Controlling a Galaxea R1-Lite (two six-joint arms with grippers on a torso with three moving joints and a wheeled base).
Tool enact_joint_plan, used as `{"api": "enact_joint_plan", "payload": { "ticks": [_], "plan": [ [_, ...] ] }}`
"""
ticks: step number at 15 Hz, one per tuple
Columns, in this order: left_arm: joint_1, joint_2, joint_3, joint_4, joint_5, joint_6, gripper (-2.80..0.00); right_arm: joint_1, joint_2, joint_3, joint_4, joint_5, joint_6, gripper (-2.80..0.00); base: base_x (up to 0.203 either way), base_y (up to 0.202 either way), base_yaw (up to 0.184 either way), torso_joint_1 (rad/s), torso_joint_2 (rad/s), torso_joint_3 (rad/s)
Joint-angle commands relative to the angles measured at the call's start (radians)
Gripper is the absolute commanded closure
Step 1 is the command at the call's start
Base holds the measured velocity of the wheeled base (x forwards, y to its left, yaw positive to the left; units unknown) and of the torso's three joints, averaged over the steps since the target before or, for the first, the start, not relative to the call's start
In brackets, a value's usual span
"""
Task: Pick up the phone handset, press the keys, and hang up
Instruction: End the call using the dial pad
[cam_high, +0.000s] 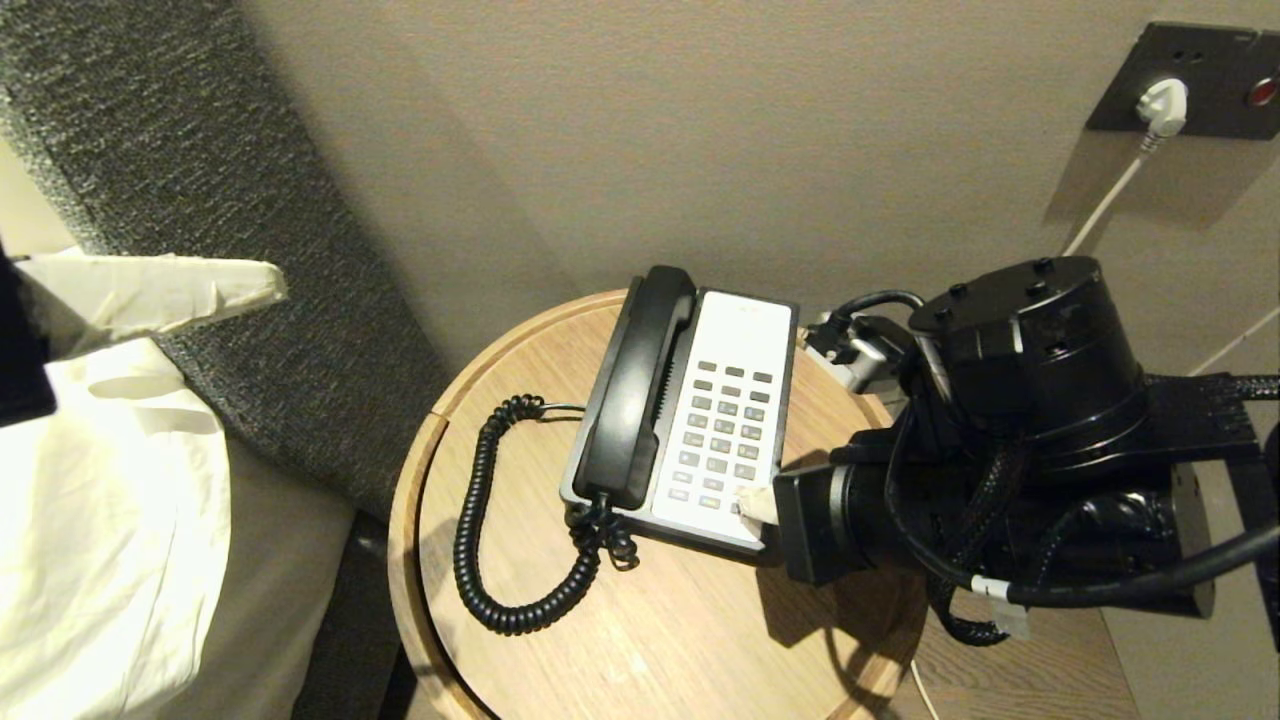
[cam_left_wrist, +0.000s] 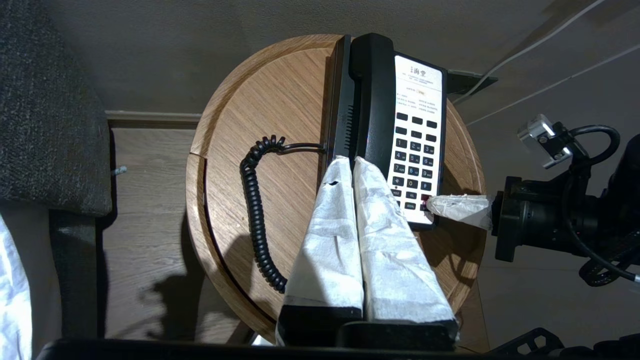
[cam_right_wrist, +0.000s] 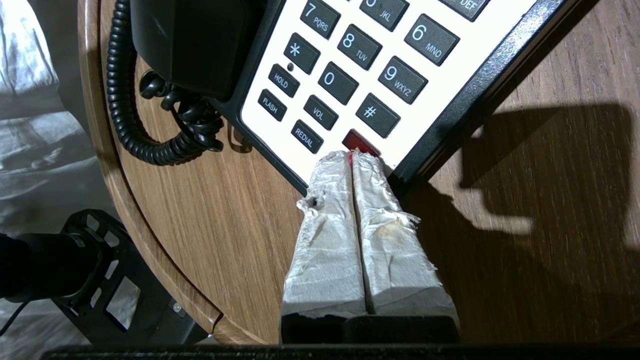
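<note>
- Long black plastic phone handset (cam_high: 635, 395) w/ coiled black cord (cam_high: 490, 530) lies in the cradle of the black-and-white phone base (cam_high: 762, 535), on the round light-wood worktop (cam_high: 650, 640) – not lifted.
- Grid of small dark grey rectangular keys (cam_high: 722, 432), one red key (cam_right_wrist: 359, 142), sits at 3 o'clock of handset.
- Right gripper (cam_right_wrist: 354, 157), tape-wrapped jaws closed together, empty, tips at the red key at base's 5 o'clock corner – closed likely so the tip pokes one key only.
- Left gripper (cam_left_wrist: 348, 162), jaws closed, empty, hangs over the bed edge, well left of the phone; prob. parked clear of the keys.
- Count: 1 handset, 1 base, 1 cord, 2 grippers, 1 red key.
</note>
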Motion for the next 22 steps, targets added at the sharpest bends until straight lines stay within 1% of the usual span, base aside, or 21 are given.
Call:
{"api": "enact_joint_plan", "payload": {
  "ticks": [1, 9, 22],
  "plan": [
    [-0.001, 0.001, 0.000, 0.002, 0.003, -0.003, 0.00, 0.000, 0.006, 0.000, 0.002, -0.001, 0.001, 0.00, 0.000, 0.000, 0.000, 0.000, 0.00, 0.000],
    [0.001, -0.016, 0.033, -0.007, -0.005, -0.003, 0.00, 0.000, 0.026, 0.011, -0.004, -0.007, -0.001, 0.00, 0.000, 0.000, 0.000, 0.000, 0.00, 0.000],
    [0.006, -0.023, 0.050, -0.008, -0.006, -0.004, 0.00, 0.005, -0.010, 0.004, 0.007, 0.004, 0.007, 0.00, 0.000, 0.000, 0.000, 0.000, 0.00, 0.000]
  ]
}}
